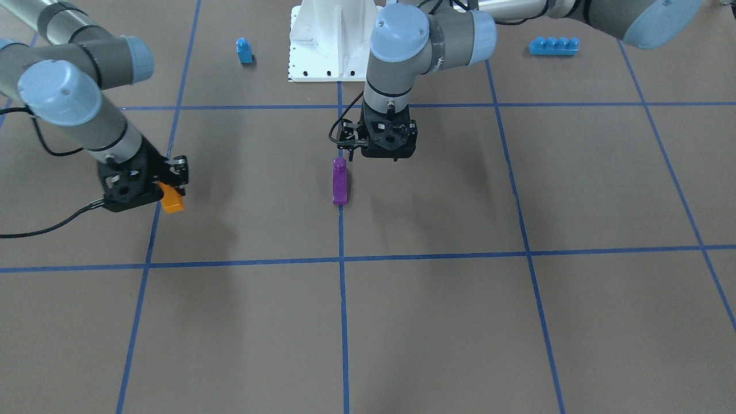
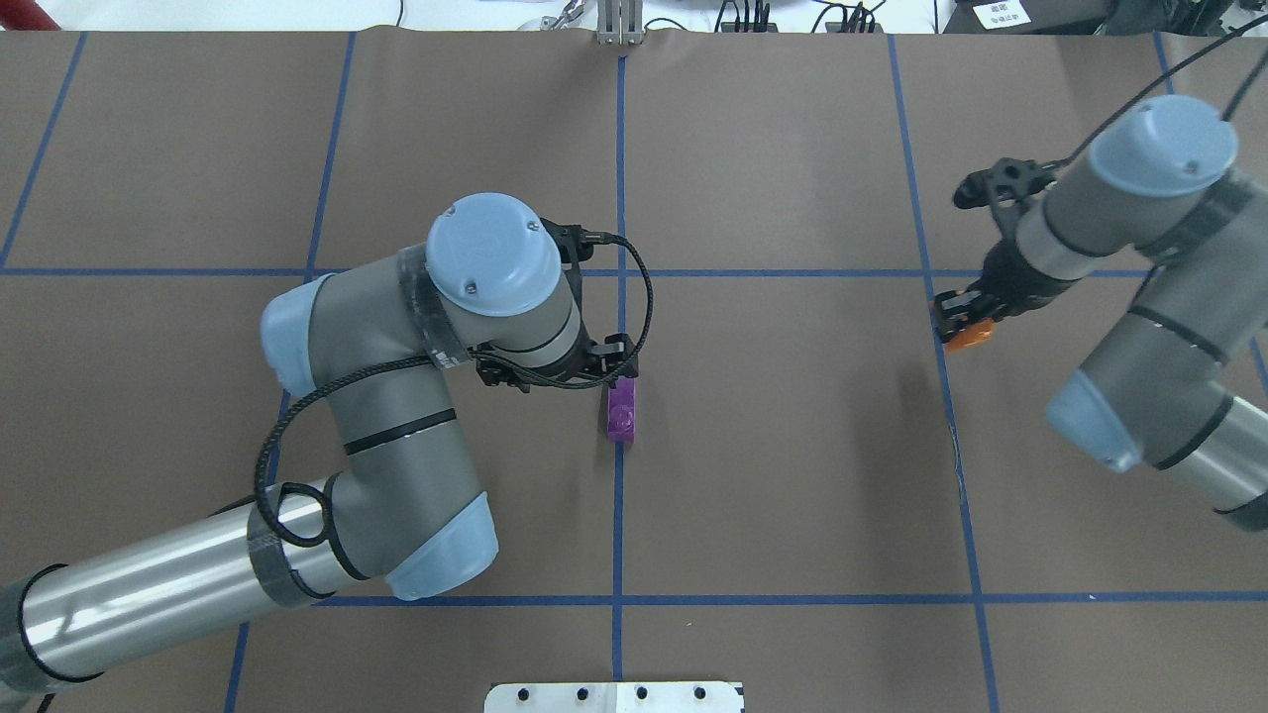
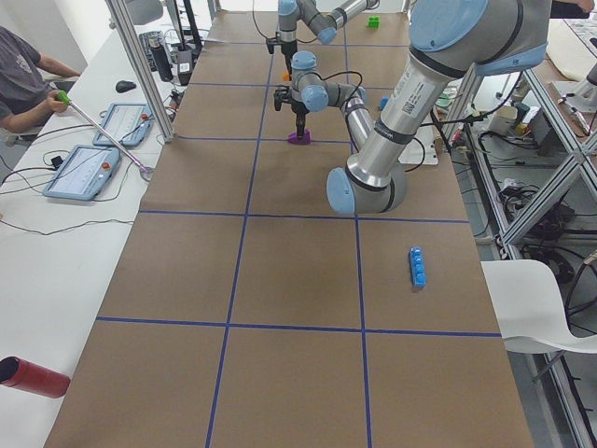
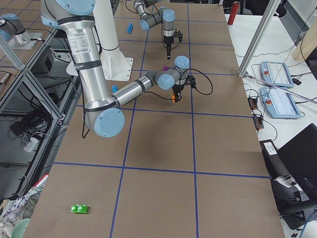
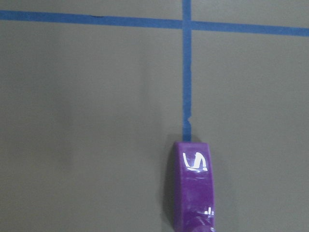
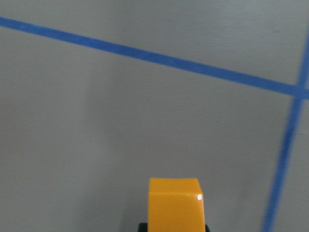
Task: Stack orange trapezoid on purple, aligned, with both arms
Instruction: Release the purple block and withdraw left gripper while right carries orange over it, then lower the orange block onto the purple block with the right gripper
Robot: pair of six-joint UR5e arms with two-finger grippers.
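The purple block (image 1: 340,187) stands on the table at the centre blue line, also in the overhead view (image 2: 622,414) and the left wrist view (image 5: 194,193). My left gripper (image 1: 349,148) hangs just over its stud end (image 2: 622,364). Its fingers are wide open, so it grips nothing. My right gripper (image 1: 172,188) is shut on the orange trapezoid (image 1: 172,202) and holds it above the table, well off to my right (image 2: 969,337). The orange trapezoid fills the bottom of the right wrist view (image 6: 174,203).
A small blue single-stud block (image 1: 244,50) and a long blue four-stud brick (image 1: 554,46) lie near the white robot base (image 1: 328,40). A green block (image 4: 79,208) lies far off at the table's right end. A person (image 3: 23,75) sits beside the table.
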